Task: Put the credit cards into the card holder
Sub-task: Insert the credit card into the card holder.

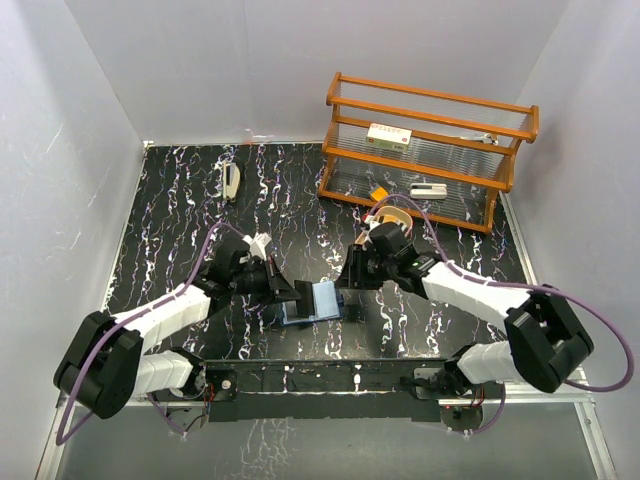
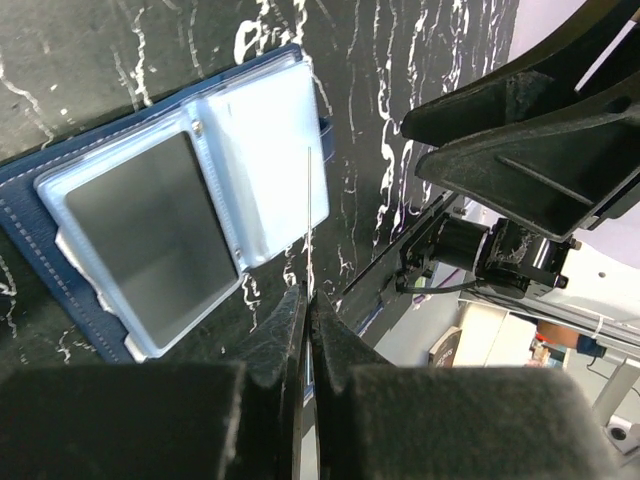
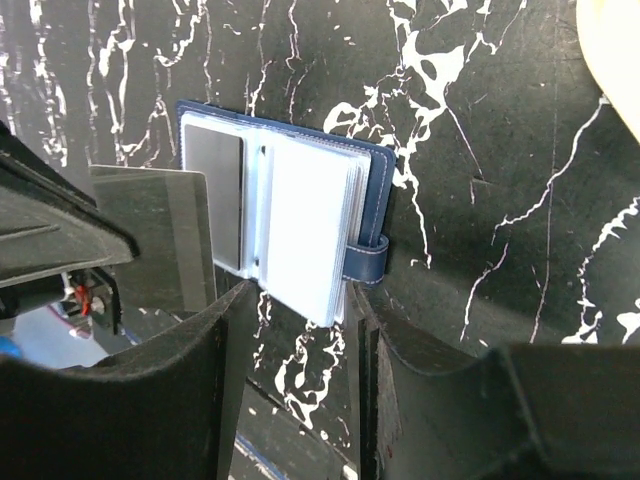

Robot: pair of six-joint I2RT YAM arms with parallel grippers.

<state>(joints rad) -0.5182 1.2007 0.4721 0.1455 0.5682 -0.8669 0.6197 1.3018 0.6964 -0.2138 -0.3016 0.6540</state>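
Arm bases bolted at the near edge of the black marbled table (image 1: 180,200), both arms reaching in toward the middle.

Left gripper (image 1: 292,292): jaws pressed together on a card (image 3: 150,230). The card is grey and looks see-through. From the left wrist it is edge-on, a thin line running up from the fingertips over the right page. It sits above the open holder, near its middle. Cannot tell if it touches a page.

Right gripper (image 3: 295,330): fingers apart, nothing held, by the holder's far right corner. One finger (image 3: 365,350) is right by the tab corner; contact unclear.

Holder (image 1: 312,300): navy, lying open and flat at table centre between the two grippers. Pale clear sleeves face up. A dark card (image 3: 215,195) is in the sleeve on the left gripper's side. The stack of sleeves on the other side looks blank. Snap tab (image 3: 365,262) sticks out on the right gripper's side.

Behind the right arm there is a cream ring-shaped thing (image 1: 395,212), partly hidden.

Far left is a small white object (image 1: 231,182) on the table, too small to identify.

Far right is a wooden rack (image 1: 430,150) with clear shelves. A cream box (image 1: 389,137) is on the upper shelf and a white item (image 1: 428,190) on the lower one.
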